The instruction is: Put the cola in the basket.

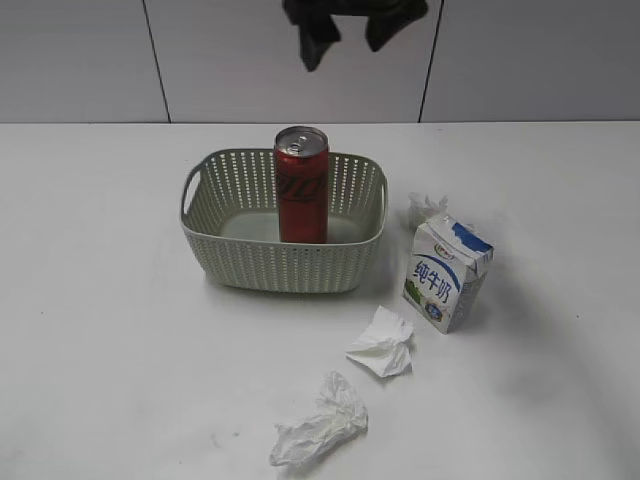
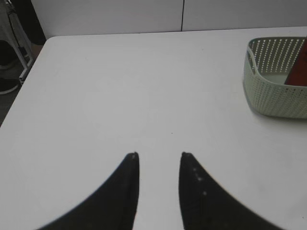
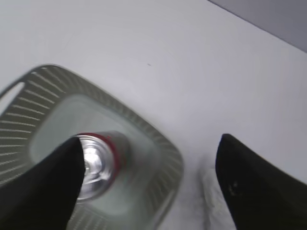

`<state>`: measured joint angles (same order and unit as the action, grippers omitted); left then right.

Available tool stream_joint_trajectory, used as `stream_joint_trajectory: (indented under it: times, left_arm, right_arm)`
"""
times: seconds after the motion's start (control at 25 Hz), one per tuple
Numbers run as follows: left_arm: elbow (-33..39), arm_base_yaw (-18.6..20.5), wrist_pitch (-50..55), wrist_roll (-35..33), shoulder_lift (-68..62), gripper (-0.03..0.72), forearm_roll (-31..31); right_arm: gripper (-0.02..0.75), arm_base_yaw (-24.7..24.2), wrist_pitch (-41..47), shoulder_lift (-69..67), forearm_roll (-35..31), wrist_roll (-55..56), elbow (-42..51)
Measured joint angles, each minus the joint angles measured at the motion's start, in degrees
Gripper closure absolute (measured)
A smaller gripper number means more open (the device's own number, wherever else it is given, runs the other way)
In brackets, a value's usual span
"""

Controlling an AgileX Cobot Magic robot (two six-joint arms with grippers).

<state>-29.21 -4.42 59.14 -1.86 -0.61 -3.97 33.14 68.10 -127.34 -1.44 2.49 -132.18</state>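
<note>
The red cola can [image 1: 302, 188] stands upright inside the pale green basket [image 1: 250, 262] at the table's middle. My right gripper [image 1: 347, 32] hangs open and empty well above the basket, at the top edge of the exterior view. In the right wrist view the open jaws [image 3: 151, 143] look down on the can's silver top [image 3: 98, 163] and the basket rim [image 3: 168, 158]. My left gripper [image 2: 159, 154] is open and empty over bare table, left of the basket [image 2: 276, 100]; a sliver of the can [image 2: 298, 72] shows at the edge.
A white-and-blue milk carton [image 1: 447, 272] stands right of the basket. Crumpled white tissues lie behind the carton [image 1: 427, 207], in front of the basket [image 1: 383, 343] and near the front edge [image 1: 318, 423]. The table's left edge [image 2: 29, 76] shows in the left wrist view.
</note>
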Motion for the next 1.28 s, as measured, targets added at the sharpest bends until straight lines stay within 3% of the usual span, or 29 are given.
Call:
stream_joint_trajectory:
  times: [0.4, 0.72, 1.04, 1.28]
  left_arm:
    - [0.0, 0.0, 0.0, 0.0, 0.0, 0.461, 0.0]
    - [0.0, 0.0, 0.0, 0.0, 0.0, 0.459, 0.0]
    - [0.0, 0.0, 0.0, 0.0, 0.0, 0.459, 0.0]
    - [0.0, 0.0, 0.0, 0.0, 0.0, 0.459, 0.0]
  right_arm:
    - [0.127, -12.9, 1.3, 2.7, 0.3, 0.3, 0.1]
    - [0.14, -19.8, 1.3, 10.1, 0.3, 0.4, 3.2]
    - [0.144, -25.9, 1.3, 19.6, -0.5, 0.4, 18.2]
    - [0.144, -26.6, 1.3, 29.9, -0.9, -1.7, 34.0]
